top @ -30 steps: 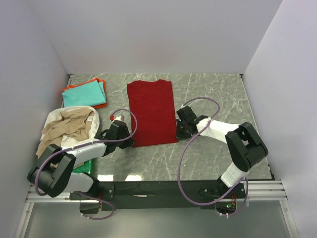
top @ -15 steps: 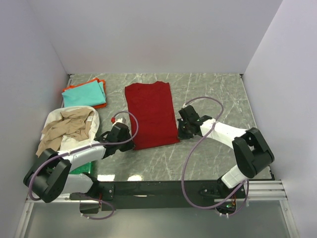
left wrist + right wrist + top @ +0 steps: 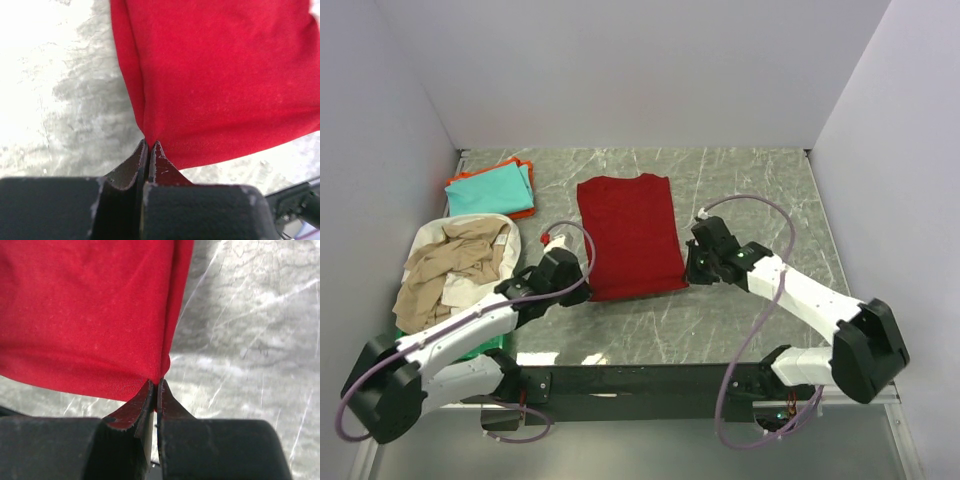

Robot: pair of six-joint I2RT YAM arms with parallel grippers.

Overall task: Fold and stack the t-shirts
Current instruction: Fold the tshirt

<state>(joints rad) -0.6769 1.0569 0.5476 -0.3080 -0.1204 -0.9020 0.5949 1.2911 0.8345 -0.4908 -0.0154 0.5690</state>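
You have two grippers at work, and both are pinched tight on the one dark red t-shirt (image 3: pixel 630 232). Your left gripper (image 3: pixel 149 145) nips its near left corner and your right gripper (image 3: pixel 155 382) its near right corner, with the shirt lying as a long flat strip in the middle of the marble table (image 3: pixel 750 190). At the far left you can count two folded ones, a teal shirt (image 3: pixel 488 190) on an orange shirt (image 3: pixel 525 213), and nearer you a crumpled heap of two more, a beige shirt (image 3: pixel 445 268) over a white shirt (image 3: pixel 506 238), on top of one green tray (image 3: pixel 488 340).
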